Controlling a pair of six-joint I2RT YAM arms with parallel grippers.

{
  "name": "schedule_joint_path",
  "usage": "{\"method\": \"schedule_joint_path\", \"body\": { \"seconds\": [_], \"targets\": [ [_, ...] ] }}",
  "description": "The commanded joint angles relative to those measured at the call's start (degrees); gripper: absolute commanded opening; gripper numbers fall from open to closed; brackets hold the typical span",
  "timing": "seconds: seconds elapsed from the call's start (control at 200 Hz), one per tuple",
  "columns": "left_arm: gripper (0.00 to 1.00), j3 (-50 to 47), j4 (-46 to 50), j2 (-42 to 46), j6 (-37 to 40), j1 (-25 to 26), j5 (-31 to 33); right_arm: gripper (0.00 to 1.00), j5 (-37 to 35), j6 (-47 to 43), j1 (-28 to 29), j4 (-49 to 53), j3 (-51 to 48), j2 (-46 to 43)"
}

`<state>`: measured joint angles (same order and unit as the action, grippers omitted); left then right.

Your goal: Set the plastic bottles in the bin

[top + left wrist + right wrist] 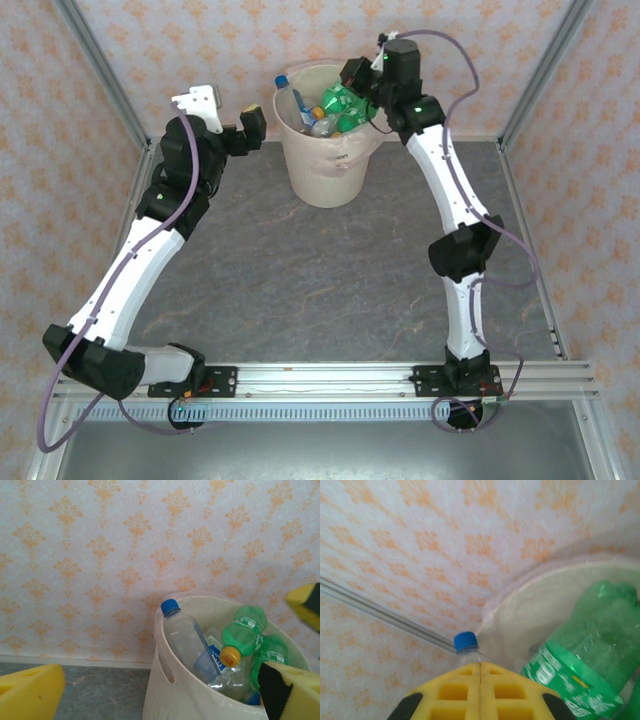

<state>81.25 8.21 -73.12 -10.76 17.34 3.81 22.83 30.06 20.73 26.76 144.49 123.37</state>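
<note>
Jaws gape empty on the left gripper (pixel 228 125) and meet on nothing on the right gripper (pixel 480 672), while all visible plastic bottles (pixel 342 106) lie in the bin (pixel 325 175): task seems finished.

Both arms (pixel 130 275) have white links and black joints, with purple cables (pixel 435 34) looping alongside. Small green lights (pixel 414 100) glow on the right arm (pixel 450 185). The fingers (pixel 452 692) are yellow foam with square recesses, edged black.
</note>
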Motion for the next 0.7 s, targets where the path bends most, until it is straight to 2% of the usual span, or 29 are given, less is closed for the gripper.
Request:
{"method": "schedule_joint_path", "body": {
  "seconds": [0.0,0.18,0.39,0.596,0.696],
  "targets": [
    [1.0,-4.1,-2.7,5.3,-1.5,-0.4,3.2,0.03,-3.6,-3.6,-0.9,1.6,-2.2,-7.1],
    [1.0,-14.7,-4.8,12.7,-3.3,-0.4,8.6,0.07,-8.8,-8.0,-1.0,1.8,-16.0,-17.7],
    [1.0,-28.0,-4.9,20.8,-5.2,-0.5,14.9,0.16,-16.4,-12.5,-1.0,-3.3,-41.3,-33.8],
    [1.0,-39.2,-5.3,26.6,-6.0,-0.5,19.7,0.34,-23.7,-15.7,-1.4,-7.9,-63.6,-48.3],
    [1.0,-45.1,-7.5,28.7,-6.2,-0.5,22.3,0.49,-28.2,-16.2,-1.4,-10.4,-74.3,-54.9]
  ]
}}
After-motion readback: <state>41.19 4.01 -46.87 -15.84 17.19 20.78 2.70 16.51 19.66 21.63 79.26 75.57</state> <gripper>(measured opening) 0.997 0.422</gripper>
